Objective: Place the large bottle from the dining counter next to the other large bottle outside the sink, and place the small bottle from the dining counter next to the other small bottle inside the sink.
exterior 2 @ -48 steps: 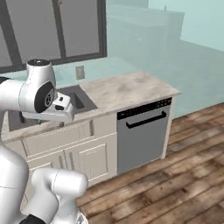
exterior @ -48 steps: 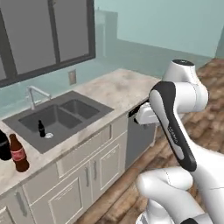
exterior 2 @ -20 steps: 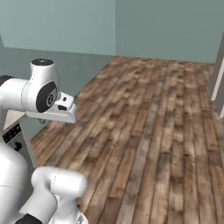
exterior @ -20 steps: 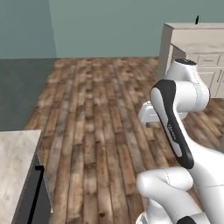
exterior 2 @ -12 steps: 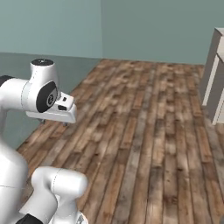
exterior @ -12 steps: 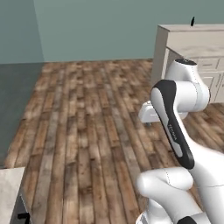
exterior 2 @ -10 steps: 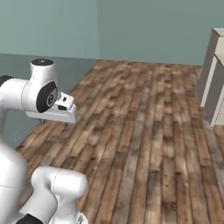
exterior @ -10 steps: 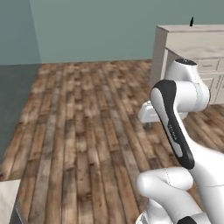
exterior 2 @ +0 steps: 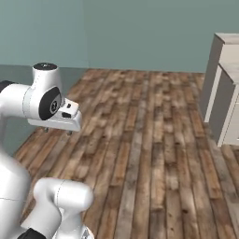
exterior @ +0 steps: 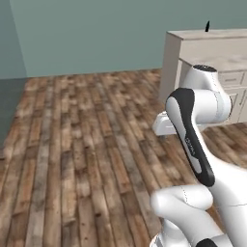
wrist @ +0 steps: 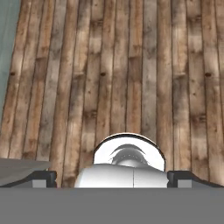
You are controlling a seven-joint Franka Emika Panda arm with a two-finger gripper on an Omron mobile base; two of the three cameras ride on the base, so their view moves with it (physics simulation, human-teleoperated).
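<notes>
Hand view: gripper spread wide, grasping nothing, tips at lower corners; arm folded, hand pointed down over wood floor

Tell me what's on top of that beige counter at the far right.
In the left base view, a thin dark bottle stands on the counter. Its whole body is in view, but most of the countertop surface can't be seen from this low angle.

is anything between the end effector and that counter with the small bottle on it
Nothing visible blocks the way. Bare wood floor lies between the robot and the dining counter, where a thin dark bottle stands on the countertop. The end effector is open and empty over the floor.
</notes>
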